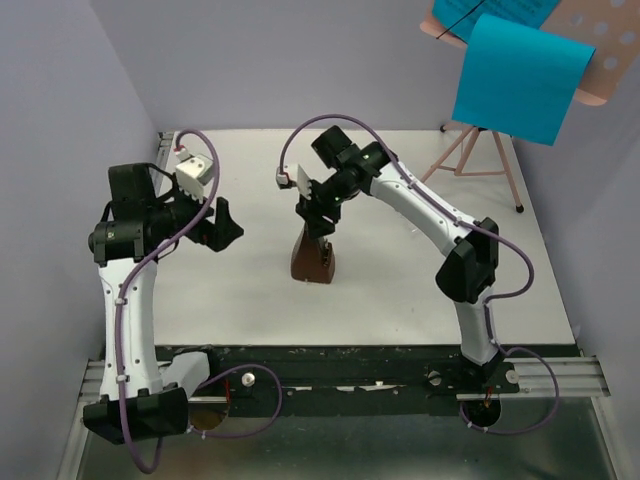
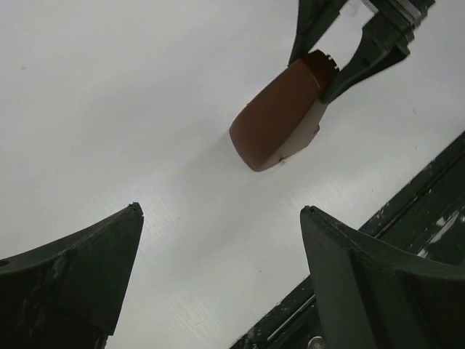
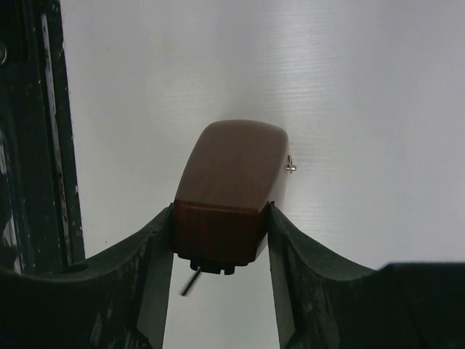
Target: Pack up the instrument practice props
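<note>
- Zero props packed, we judge: pink music stand (image 1: 603, 52) upright at the far right, blue paper sheet (image 1: 520, 80) hanging on it.
- We note the right gripper (image 3: 220, 218) pinching the metronome block (image 3: 232, 171) at its narrow top; the left gripper (image 2: 218, 211) is spread and empty.

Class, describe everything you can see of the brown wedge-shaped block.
The brown block is a glossy, wood-like wedge with rounded edges, a paler side face and a small metal pin. It stands upright on the white table, wide base down. The right gripper clamps its narrow top from both sides; nothing else touches it.

Block (image 1: 312, 258) at table (image 1: 230, 300) centre, stand (image 1: 600, 85) far right, sheet (image 1: 520, 78) on stand
</note>
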You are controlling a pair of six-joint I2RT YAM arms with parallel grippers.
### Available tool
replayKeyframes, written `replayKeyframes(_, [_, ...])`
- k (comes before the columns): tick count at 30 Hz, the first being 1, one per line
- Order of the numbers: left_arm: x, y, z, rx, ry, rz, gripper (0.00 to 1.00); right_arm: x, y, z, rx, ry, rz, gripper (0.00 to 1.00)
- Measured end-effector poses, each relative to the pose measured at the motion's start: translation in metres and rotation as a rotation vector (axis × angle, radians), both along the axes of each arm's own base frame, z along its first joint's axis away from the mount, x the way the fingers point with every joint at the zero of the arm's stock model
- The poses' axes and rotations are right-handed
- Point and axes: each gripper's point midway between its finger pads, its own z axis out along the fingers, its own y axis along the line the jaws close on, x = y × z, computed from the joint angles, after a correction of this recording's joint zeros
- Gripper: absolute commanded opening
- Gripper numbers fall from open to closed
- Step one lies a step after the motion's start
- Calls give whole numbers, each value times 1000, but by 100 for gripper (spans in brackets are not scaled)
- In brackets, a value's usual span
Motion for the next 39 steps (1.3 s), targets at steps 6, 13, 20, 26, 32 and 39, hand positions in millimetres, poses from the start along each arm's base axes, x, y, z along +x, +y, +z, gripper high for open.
replayKeyframes(6, [-18,-45,-27,86,-53,-309,99,-32,-35,-2,-42,4,113,72])
replayKeyframes(13, [-24,-72,-43,117,-121,-503,99,-39,-49,22,-14,-50,58,98])
replayKeyframes(20, [-28,-122,-48,140,-235,-757,95,-23,-113,83,101,-165,-159,92])
replayKeyframes(26, [-20,-165,-83,155,-164,-904,92,-18,-174,89,200,-258,-471,97])
replayKeyframes(32, [-11,-179,-102,191,-144,-937,89,-31,-173,74,247,-254,-451,91])
replayKeyframes(39, [0,-193,-105,213,-159,-944,83,-36,-158,29,227,-188,-305,88])
